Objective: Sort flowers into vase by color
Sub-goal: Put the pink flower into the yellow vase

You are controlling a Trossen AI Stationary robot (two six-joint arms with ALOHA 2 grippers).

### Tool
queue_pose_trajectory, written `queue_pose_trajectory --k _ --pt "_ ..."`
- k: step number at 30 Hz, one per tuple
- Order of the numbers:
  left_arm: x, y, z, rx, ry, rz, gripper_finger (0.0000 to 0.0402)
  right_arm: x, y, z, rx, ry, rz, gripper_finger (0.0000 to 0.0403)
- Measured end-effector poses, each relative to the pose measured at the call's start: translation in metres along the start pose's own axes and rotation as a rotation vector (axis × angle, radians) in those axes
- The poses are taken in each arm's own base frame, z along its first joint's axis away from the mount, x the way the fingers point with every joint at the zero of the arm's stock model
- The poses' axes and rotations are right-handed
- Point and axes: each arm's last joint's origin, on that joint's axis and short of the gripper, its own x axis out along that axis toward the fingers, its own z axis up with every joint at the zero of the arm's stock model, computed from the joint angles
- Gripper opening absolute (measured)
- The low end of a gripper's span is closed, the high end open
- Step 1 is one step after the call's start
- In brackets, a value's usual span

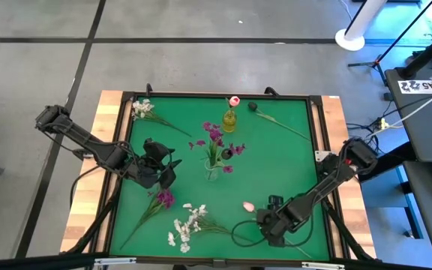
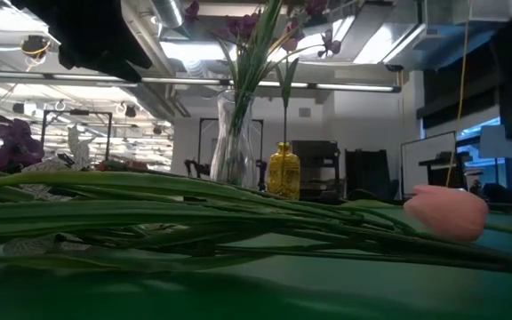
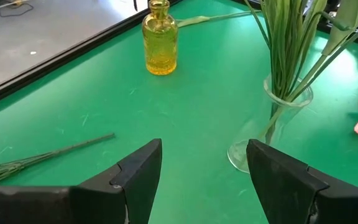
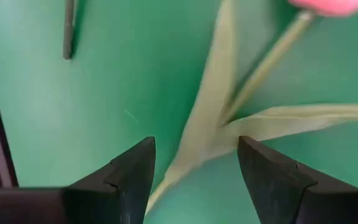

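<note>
At the far left corner of the green table [image 1: 276,161] lay a white-flowered sprig [image 1: 142,109], stem pointing inward. The left gripper [image 1: 165,166] hovered over the left side of the mat with its fingers [image 3: 138,177] spread and nothing between them, facing the clear glass vase [image 3: 272,124]. Near the front edge below it lay a magenta sprig [image 1: 163,199], and beside that a cluster of white sprigs [image 1: 187,225]. At the table's middle the clear glass vase held several magenta-purple blossoms [image 1: 216,139] on green stems. Behind it stood a small yellow glass bottle [image 1: 229,120] holding one pink bud [image 1: 234,100]. A dark bloom [image 1: 252,107] on a long stem lay at the far right. At the front right, the right gripper [image 1: 268,221] sat low over the leaves and stem [image 4: 266,62] of a pink tulip bud [image 1: 248,205] lying on the mat; its fingers [image 4: 132,174] stood apart on either side of the leaves, not closed on them.
</note>
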Motion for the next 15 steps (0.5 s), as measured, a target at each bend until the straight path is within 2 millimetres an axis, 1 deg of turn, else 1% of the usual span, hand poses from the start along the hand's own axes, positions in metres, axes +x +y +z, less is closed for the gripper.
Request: queue_pose_trajectory --k 5,11,13,15 --pt "0.000 0.000 0.000 0.001 0.000 0.001 0.0231 0.013 0.003 0.003 0.031 0.010 0.013 0.0230" --pt "0.000 0.000 0.000 0.002 0.001 0.001 0.0231 0.017 -0.001 -0.001 0.070 0.031 -0.063 0.0227" --pt "0.000 0.000 0.000 0.001 0.001 0.001 0.0231 0.016 -0.003 -0.002 0.071 0.042 -0.081 0.0215" --pt "0.000 0.000 0.000 0.001 0.001 0.001 0.0231 0.017 -0.004 -0.002 0.064 0.048 -0.088 0.0190"
